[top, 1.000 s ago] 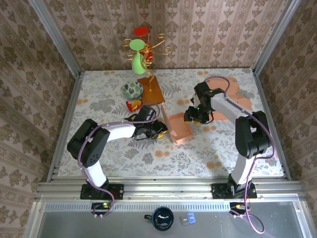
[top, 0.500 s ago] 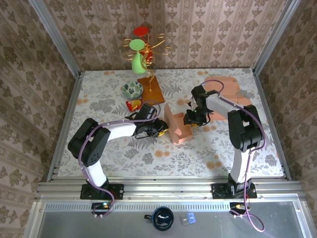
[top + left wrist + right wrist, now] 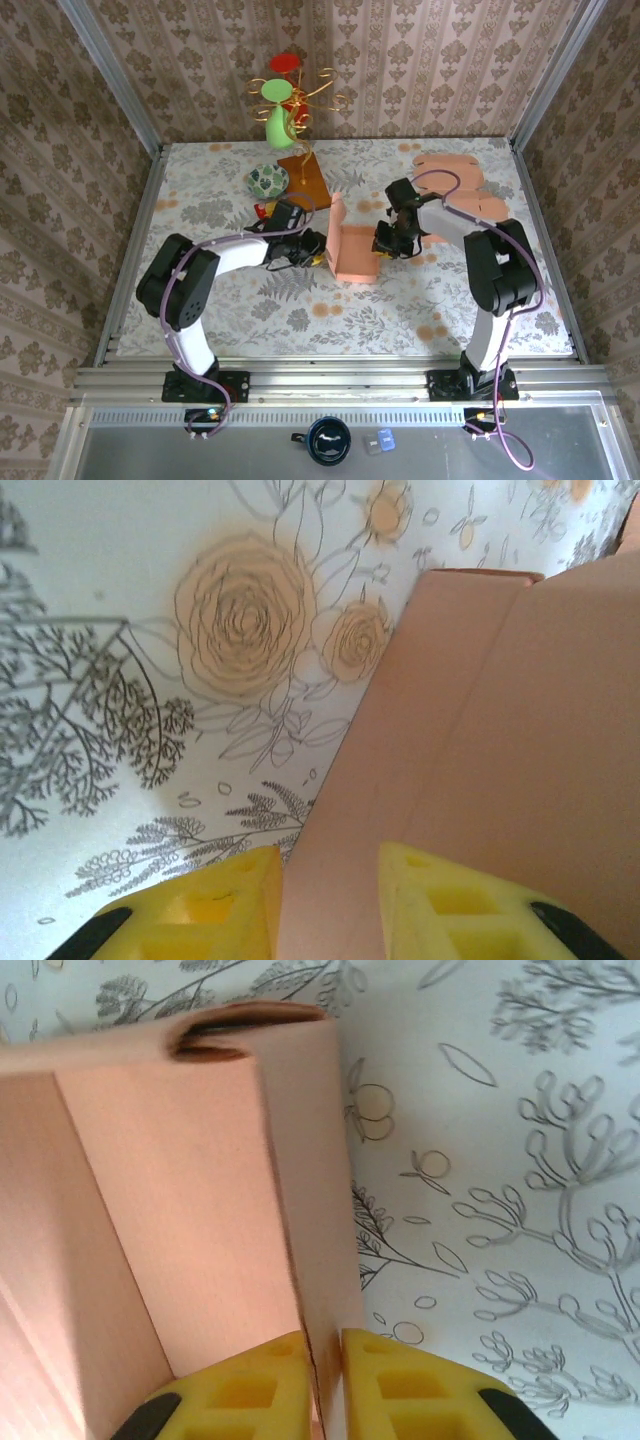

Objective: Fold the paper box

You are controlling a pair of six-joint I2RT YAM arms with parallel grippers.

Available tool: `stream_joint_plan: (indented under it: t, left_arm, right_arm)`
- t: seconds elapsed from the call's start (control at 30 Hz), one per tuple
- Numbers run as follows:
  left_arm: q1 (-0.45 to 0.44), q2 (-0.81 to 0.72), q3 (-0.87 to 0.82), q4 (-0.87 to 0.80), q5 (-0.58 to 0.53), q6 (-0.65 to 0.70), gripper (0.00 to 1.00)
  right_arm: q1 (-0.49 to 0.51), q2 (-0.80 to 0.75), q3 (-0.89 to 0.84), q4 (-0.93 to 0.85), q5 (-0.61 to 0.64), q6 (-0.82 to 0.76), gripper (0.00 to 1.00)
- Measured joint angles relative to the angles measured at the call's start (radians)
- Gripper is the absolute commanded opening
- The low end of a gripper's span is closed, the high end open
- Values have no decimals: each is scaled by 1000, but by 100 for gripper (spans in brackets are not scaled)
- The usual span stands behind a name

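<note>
The pink paper box (image 3: 352, 252) lies at the table's middle, opened like a tray, with one panel standing up along its left side. My left gripper (image 3: 312, 255) is partly open at its left side. In the left wrist view a pink panel (image 3: 480, 740) fills the gap of the left gripper (image 3: 330, 900) between the yellow fingers. My right gripper (image 3: 385, 240) is shut on the box's right wall. In the right wrist view the right gripper (image 3: 322, 1380) pinches this thin upright wall (image 3: 310, 1190), with the box's inside to the left.
A stack of flat pink box blanks (image 3: 462, 188) lies at the back right. A brown board (image 3: 305, 180), a patterned bowl (image 3: 268, 180) and a red packet (image 3: 270, 210) sit behind the left arm. A green vase (image 3: 279, 125) stands at the back wall.
The right gripper has closed on the box's right wall. The box has shifted left and turned a little.
</note>
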Motion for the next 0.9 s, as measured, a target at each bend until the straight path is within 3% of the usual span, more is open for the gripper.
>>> stream_joint_plan:
  t: [0.13, 0.3, 0.5, 0.57, 0.7, 0.9]
  left_arm:
    - [22, 5, 29, -15, 4, 17, 33]
    - [42, 25, 66, -27, 17, 37, 33]
    - [50, 76, 110, -35, 29, 54, 33]
    - [50, 84, 116, -38, 35, 58, 33]
    - [49, 91, 126, -45, 47, 65, 33]
    - [49, 98, 143, -51, 54, 67, 33]
  right_arm:
    - [18, -48, -42, 27, 44, 134, 10]
    - [68, -123, -124, 44, 99, 346, 14]
    - [125, -144, -146, 50, 112, 533, 22]
    - [126, -144, -143, 51, 111, 573, 32]
    - [126, -145, -142, 51, 111, 609, 44]
    - [96, -195, -141, 59, 111, 498, 43]
